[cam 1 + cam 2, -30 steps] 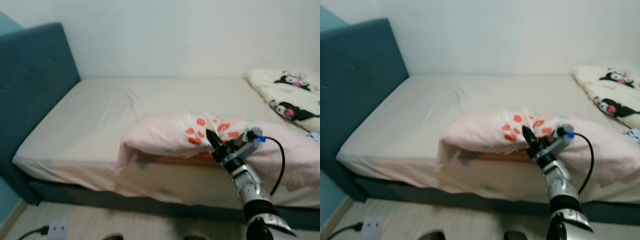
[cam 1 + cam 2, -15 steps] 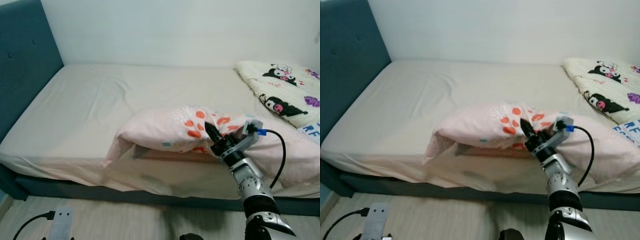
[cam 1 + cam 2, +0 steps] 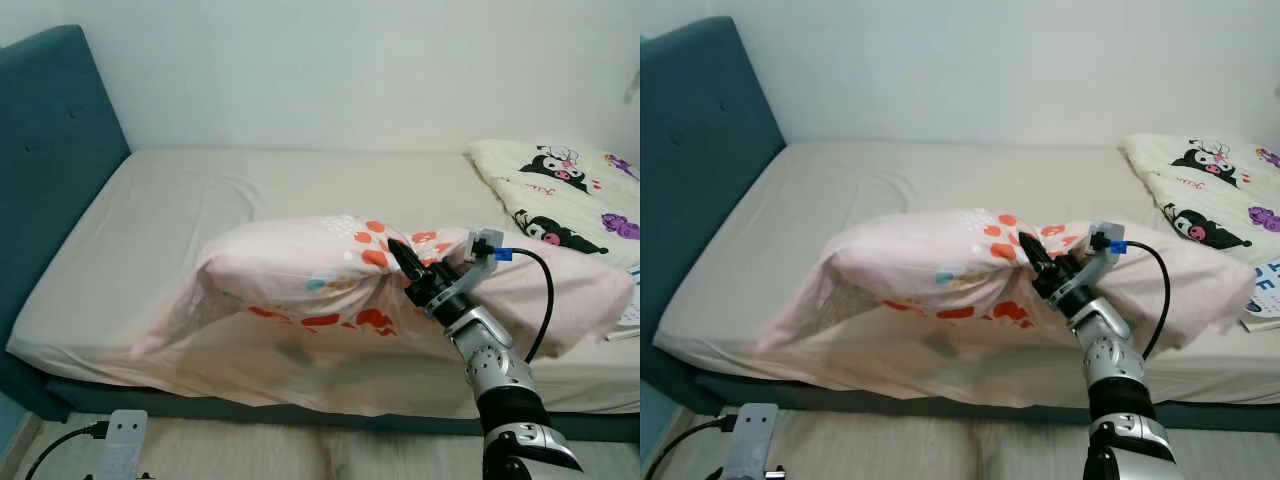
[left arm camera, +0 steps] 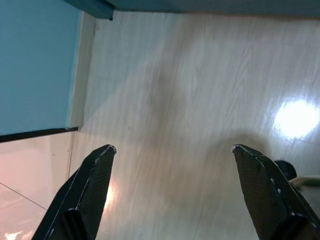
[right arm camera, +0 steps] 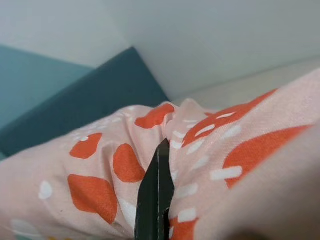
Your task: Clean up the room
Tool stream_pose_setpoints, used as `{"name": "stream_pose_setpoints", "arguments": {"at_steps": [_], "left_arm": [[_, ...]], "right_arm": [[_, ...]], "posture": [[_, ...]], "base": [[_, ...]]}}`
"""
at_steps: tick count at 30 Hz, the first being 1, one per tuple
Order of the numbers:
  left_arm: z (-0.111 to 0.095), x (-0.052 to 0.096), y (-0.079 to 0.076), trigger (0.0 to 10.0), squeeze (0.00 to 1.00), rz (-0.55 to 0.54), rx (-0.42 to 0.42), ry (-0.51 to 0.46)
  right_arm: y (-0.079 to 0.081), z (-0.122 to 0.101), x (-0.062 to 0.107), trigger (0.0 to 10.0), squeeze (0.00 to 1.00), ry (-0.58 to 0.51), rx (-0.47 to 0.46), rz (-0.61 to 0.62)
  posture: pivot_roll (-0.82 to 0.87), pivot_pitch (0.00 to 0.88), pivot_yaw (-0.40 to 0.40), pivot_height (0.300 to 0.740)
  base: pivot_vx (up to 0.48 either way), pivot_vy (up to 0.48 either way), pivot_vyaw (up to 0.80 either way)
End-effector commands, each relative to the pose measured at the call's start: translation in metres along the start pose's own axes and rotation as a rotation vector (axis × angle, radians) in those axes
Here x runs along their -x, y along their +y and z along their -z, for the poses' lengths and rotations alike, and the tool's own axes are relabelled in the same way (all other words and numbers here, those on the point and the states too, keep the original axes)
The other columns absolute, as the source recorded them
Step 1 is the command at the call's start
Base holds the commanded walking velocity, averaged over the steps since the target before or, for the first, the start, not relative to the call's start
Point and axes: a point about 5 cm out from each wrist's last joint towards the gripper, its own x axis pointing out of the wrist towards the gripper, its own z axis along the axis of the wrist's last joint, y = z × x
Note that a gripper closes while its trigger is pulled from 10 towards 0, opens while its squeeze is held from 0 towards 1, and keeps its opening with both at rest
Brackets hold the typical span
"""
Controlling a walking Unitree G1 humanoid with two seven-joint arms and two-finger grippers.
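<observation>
A pink pillow (image 3: 300, 270) with orange spots hangs lifted above the near edge of the bed (image 3: 250, 190). My right gripper (image 3: 398, 258) is shut on a bunched fold of its cover near the middle. The pillow's left end droops toward the mattress edge and its right end (image 3: 590, 290) sags over the bed. In the right wrist view the black fingers (image 5: 156, 195) are pressed together with spotted fabric (image 5: 100, 185) bulging on both sides. My left gripper (image 4: 172, 185) hangs open above bare wooden floor.
A teal headboard (image 3: 50, 150) stands at the bed's left end. A folded white blanket with cartoon prints (image 3: 560, 190) lies at the right. The pale camera mount (image 3: 118, 440) with a black cable on my left gripper is above the floor by the bed.
My right gripper has raised the pillow off the mattress and carried it a little left. The camera view has also shifted.
</observation>
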Motion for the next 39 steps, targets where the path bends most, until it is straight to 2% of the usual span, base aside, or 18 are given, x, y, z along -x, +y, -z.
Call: {"name": "stream_pose_setpoints", "arguments": {"at_steps": [1,4,5,6,8,9,10,12,14,21,26,28,33,34,35,37,38,39], "left_arm": [[0.01,0.002,-0.002,10.0,0.0,0.007,-0.018,0.028],[0.01,0.002,-0.003,10.0,0.0,0.011,-0.024,0.027],[0.011,0.002,-0.003,10.0,0.0,0.014,-0.029,0.027],[0.012,0.002,-0.004,10.0,0.0,0.017,-0.039,0.027],[0.012,0.002,-0.004,10.0,0.0,0.02,-0.048,0.027],[0.014,0.003,-0.005,10.0,0.0,0.022,-0.062,0.026],[0.014,0.003,-0.005,10.0,0.0,0.022,-0.064,0.026],[0.014,0.003,-0.005,10.0,0.0,0.022,-0.064,0.026],[0.016,0.003,-0.004,10.0,0.0,0.024,-0.083,0.028],[0.029,0.005,-0.002,10.0,0.0,0.034,-0.101,0.058],[0.03,0.005,-0.002,10.0,0.0,0.039,-0.099,0.063],[0.033,0.006,-0.001,10.0,0.0,0.044,-0.098,0.07],[0.033,0.006,-0.001,10.0,0.0,0.047,-0.097,0.072],[0.032,0.006,-0.002,10.0,0.0,0.051,-0.095,0.071],[0.032,0.006,-0.002,10.0,0.0,0.051,-0.095,0.071],[0.032,0.006,-0.003,10.0,0.0,0.06,-0.093,0.07],[0.032,0.006,-0.003,10.0,0.0,0.06,-0.093,0.07],[0.032,0.006,-0.003,10.0,0.0,0.063,-0.091,0.069]], "right_arm": [[0.004,-0.012,-0.005,0.0,0.0,-0.036,0.073,-0.012],[0.002,-0.011,-0.004,0.0,0.0,-0.034,0.093,0.017],[-0.003,-0.011,-0.003,1.7,0.0,-0.025,0.129,0.076],[-0.01,-0.01,0.0,10.0,0.0,-0.009,0.163,0.143],[-0.015,-0.009,0.004,10.0,0.0,0.012,0.209,0.189],[-0.027,-0.005,0.015,10.0,0.0,0.066,0.25,0.263],[-0.031,-0.003,0.02,10.0,0.0,0.081,0.242,0.285],[-0.031,-0.003,0.02,10.0,0.0,0.081,0.242,0.285],[-0.038,0.003,0.031,10.0,0.0,0.163,0.306,0.307],[-0.038,0.014,0.045,10.0,0.0,0.239,0.33,0.271],[-0.038,0.016,0.048,10.0,0.0,0.258,0.345,0.262],[-0.038,0.021,0.053,10.0,0.0,0.318,0.395,0.235],[-0.038,0.026,0.056,10.0,0.0,0.36,0.422,0.212],[-0.035,0.035,0.059,10.0,0.0,0.416,0.443,0.177],[-0.035,0.035,0.059,10.0,0.0,0.416,0.443,0.177],[-0.021,0.072,0.068,10.0,0.0,0.564,0.473,0.082],[-0.021,0.072,0.068,10.0,0.0,0.564,0.473,0.082],[-0.013,0.087,0.07,10.0,0.0,0.601,0.461,0.044]], "posture": [[0.01,0.0,-0.041,0.73],[0.01,0.0,-0.041,0.734],[0.01,0.0,-0.041,0.739],[0.01,0.0,-0.042,0.739],[0.01,0.0,-0.042,0.739],[0.01,0.0,-0.044,0.739],[0.01,0.0,-0.044,0.739],[0.01,0.0,-0.044,0.739],[0.01,0.0,-0.046,0.739],[0.0,0.0,-0.052,0.739],[0.0,0.0,-0.051,0.739],[0.0,0.0,-0.057,0.739],[0.0,0.0,-0.058,0.739],[0.0,0.0,-0.059,0.739],[0.0,0.0,-0.059,0.739],[0.0,0.0,-0.061,0.739],[0.0,0.0,-0.061,0.739],[0.0,0.0,-0.06,0.739]], "base": [[0.0,0.0,0.0],[0.0,0.0,0.0],[0.0,0.0,0.0],[0.0,0.0,0.0],[0.0,0.0,0.0],[0.0,0.0,0.0],[0.0,0.0,0.0],[0.0,0.0,0.0],[0.0,0.0,0.73],[0.0,0.0,0.73],[0.0,0.0,0.73],[0.0,0.0,0.73],[0.0,0.0,0.73],[0.0,0.0,0.73],[0.0,0.0,0.73],[0.0,0.0,0.73],[0.0,0.0,0.73],[0.0,0.0,0.73]]}}
